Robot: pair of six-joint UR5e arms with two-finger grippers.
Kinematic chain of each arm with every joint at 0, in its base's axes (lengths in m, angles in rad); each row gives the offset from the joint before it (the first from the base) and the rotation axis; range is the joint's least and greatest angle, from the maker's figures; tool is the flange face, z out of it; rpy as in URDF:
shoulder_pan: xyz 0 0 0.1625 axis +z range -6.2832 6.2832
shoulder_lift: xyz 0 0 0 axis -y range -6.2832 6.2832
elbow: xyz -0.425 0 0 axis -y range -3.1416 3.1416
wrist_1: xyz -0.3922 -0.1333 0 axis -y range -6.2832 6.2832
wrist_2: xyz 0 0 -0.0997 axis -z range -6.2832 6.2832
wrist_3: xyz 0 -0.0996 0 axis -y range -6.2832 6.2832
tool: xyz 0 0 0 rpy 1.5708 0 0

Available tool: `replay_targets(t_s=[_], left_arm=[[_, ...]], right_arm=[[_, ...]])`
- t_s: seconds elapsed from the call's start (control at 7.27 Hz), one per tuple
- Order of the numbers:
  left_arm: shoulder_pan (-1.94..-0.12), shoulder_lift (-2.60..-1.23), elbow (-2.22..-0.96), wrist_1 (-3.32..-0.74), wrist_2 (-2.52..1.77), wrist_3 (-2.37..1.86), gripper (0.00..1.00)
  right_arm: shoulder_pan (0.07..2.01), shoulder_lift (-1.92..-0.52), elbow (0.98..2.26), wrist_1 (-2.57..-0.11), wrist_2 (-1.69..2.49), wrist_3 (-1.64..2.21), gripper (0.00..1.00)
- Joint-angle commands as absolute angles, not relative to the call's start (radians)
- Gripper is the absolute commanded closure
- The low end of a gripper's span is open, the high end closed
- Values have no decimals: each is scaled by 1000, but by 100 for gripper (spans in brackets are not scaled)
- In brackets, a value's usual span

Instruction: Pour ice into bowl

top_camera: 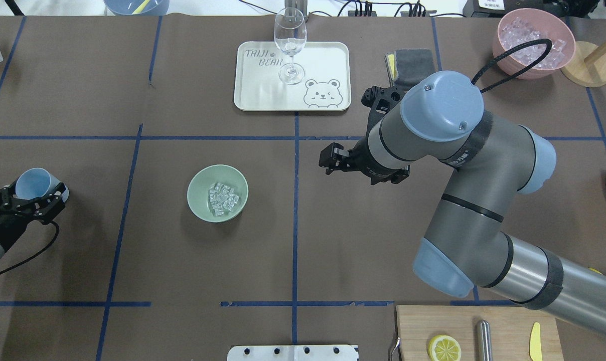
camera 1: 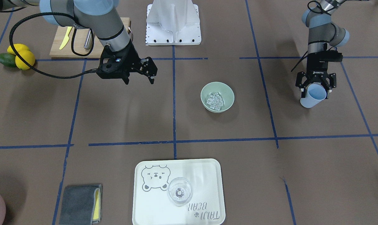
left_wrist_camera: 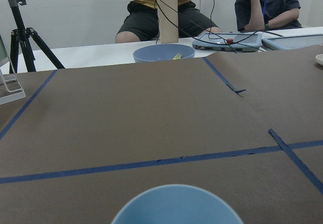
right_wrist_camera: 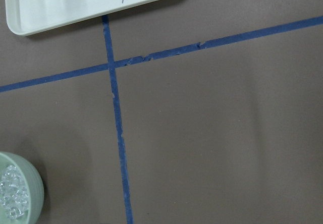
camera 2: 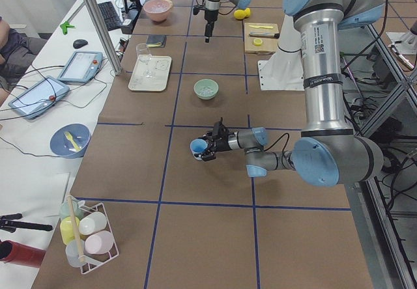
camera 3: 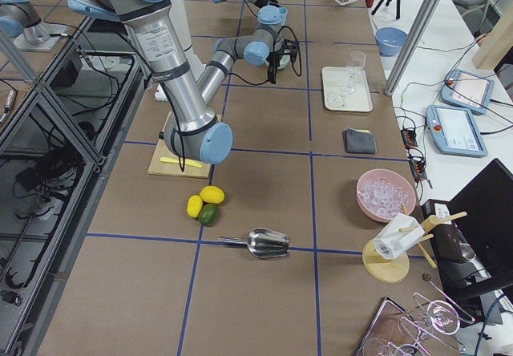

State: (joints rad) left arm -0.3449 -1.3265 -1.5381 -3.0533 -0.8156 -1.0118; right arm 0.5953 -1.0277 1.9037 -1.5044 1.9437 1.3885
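Note:
The pale green bowl [camera 1: 227, 93] stands left of the table's centre line in the overhead view [top_camera: 197, 184], and the ice [camera 1: 214, 101] lies in it as a cluster of clear cubes [top_camera: 222, 198]. My left gripper [camera 1: 314, 90] is open around a light blue cup [camera 1: 313, 97] [top_camera: 36, 181], tilted and well to the left of the bowl. The cup's rim shows at the bottom of the left wrist view [left_wrist_camera: 176, 206]. My right gripper [camera 1: 139, 78] is open and empty, above the table right of the bowl [top_camera: 328, 160]. The right wrist view shows the bowl's edge [right_wrist_camera: 35, 183].
A white bear tray [top_camera: 263, 95] with a wine glass [top_camera: 289, 45] sits at the far middle. A pink bowl of ice [top_camera: 508, 55] and a grey cloth [top_camera: 408, 60] are far right. A cutting board [top_camera: 418, 331] with a lemon half [top_camera: 444, 348] is near right.

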Motion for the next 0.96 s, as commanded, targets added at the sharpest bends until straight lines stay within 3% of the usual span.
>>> replay_targets(t_s=[0.0, 0.41, 0.83], left_arm=[[-350, -1223, -1685, -3054, -888, -925, 0], [-356, -1216, -1706, -3054, -910, -885, 0], [-525, -1218, -1755, -3034, -1174, -742, 0]], right_arm=[[585, -1022, 1904, -1503, 1942, 1391, 0], [517, -980, 1875, -1505, 1905, 1410, 0], [462, -798, 1679, -1506, 1836, 1447, 0]])
